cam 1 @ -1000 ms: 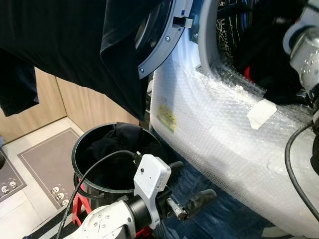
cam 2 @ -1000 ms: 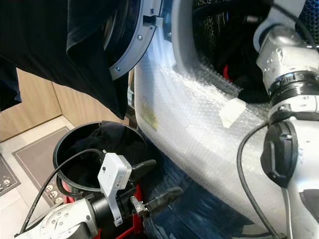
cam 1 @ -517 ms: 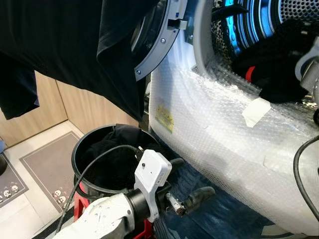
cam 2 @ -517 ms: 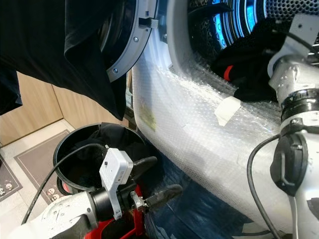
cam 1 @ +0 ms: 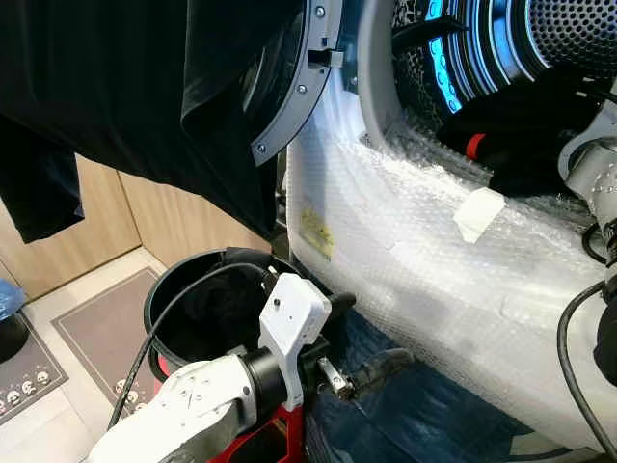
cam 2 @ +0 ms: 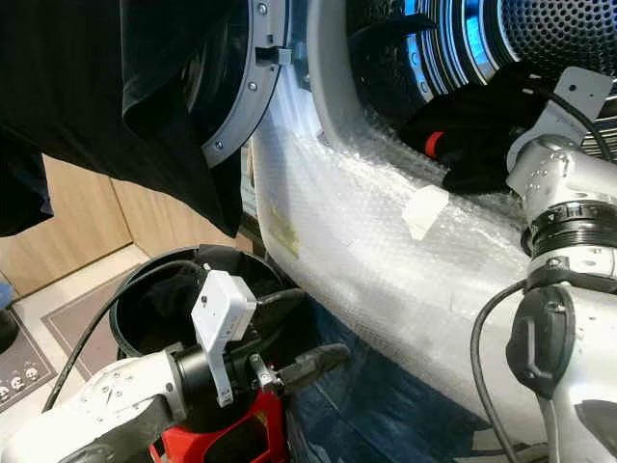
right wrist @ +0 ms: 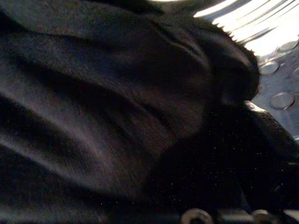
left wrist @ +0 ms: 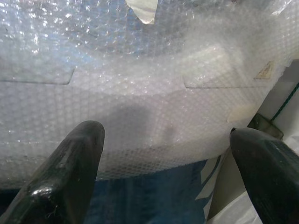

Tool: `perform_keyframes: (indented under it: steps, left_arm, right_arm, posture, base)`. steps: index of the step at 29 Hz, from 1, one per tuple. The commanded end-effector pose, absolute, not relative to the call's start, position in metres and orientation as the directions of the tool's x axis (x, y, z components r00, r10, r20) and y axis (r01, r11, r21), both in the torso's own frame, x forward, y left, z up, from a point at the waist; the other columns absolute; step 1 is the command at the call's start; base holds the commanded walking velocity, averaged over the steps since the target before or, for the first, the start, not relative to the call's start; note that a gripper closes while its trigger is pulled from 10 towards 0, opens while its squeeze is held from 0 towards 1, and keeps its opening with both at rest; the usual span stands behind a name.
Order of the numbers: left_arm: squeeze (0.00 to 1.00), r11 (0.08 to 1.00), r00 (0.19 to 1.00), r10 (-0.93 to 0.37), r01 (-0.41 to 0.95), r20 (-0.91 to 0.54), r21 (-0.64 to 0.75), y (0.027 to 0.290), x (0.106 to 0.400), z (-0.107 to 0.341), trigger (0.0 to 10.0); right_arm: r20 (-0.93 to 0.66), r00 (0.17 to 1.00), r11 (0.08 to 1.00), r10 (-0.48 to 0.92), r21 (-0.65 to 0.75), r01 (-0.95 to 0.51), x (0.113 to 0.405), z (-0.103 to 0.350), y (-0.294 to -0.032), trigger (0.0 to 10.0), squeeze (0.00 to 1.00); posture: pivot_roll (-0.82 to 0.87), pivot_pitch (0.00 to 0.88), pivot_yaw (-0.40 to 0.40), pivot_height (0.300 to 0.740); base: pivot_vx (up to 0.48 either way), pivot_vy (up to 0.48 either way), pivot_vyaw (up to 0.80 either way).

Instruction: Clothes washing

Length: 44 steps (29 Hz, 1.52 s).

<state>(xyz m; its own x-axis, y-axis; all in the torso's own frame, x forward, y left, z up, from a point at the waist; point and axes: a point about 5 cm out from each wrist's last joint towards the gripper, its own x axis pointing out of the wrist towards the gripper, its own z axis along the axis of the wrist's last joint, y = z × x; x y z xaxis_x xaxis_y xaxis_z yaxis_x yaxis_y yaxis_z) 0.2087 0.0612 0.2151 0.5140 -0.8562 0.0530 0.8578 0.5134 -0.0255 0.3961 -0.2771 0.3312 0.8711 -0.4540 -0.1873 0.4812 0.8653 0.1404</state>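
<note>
The washing machine (cam 1: 434,260) is wrapped in bubble wrap, and its round door (cam 1: 299,87) stands swung open. A black garment (cam 1: 145,87) hangs over that door. Black clothes (cam 2: 472,125) with a red patch (cam 1: 474,145) lie in the mouth of the blue-lit drum (cam 2: 549,39). My right arm (cam 2: 564,193) reaches into the drum, and dark cloth (right wrist: 117,93) lies close before its wrist camera. My left gripper (cam 1: 362,336) is open low beside the machine's front, with nothing between its fingers (left wrist: 60,177). Just left of it, a black bucket (cam 1: 159,318) holds dark clothes (cam 1: 217,309).
The bucket sits on a red stand (cam 2: 251,434). Blue fabric (cam 1: 415,415) lies on the floor under the machine's front. A grey mat (cam 1: 96,328) covers the floor at left, and wooden panels (cam 1: 106,222) close off the back. A tape patch (cam 1: 477,212) sticks to the bubble wrap.
The camera has tilted up, so more of the drum shows. My right arm has gone lower and further right at the drum mouth. The left gripper stays open by the bucket.
</note>
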Motion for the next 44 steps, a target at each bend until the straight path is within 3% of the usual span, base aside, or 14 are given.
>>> perform_keyframes:
  steps: [1, 13, 19, 44]
  left_arm:
    - [0.00, 0.502, 0.503, -0.863, 0.864, 0.047, -0.035, 0.061, 0.210, 0.215, 10.0]
    - [0.00, 0.486, 0.488, -0.871, 0.873, 0.054, -0.033, 0.058, 0.213, 0.216, 10.0]
    - [0.00, 0.480, 0.481, -0.875, 0.876, 0.057, -0.038, 0.056, 0.213, 0.215, 10.0]
    - [0.00, 0.480, 0.481, -0.875, 0.877, 0.056, -0.039, 0.056, 0.213, 0.215, 10.0]
  right_arm:
    - [-0.175, 0.869, 0.859, -0.463, 0.150, 0.489, 0.392, 0.336, -0.280, 10.0, 1.00]
    - [-0.200, 0.882, 0.883, -0.426, 0.122, 0.454, 0.380, 0.332, -0.251, 10.0, 1.00]
    - [-0.111, 0.876, 0.873, -0.470, 0.087, 0.479, 0.365, 0.340, -0.243, 10.0, 1.00]
    - [-0.097, 0.868, 0.865, -0.487, 0.083, 0.494, 0.362, 0.340, -0.242, 10.0, 1.00]
  posture:
    - [0.01, 0.000, -0.087, 0.740]
    - [-0.02, 0.000, -0.084, 0.740]
    - [-0.03, 0.000, -0.084, 0.740]
    - [-0.03, 0.000, -0.084, 0.740]
  base:
    - [0.000, 0.000, 0.00]
    - [0.000, 0.000, 0.00]
    - [0.000, 0.000, 0.00]
    - [0.000, 0.000, 0.00]
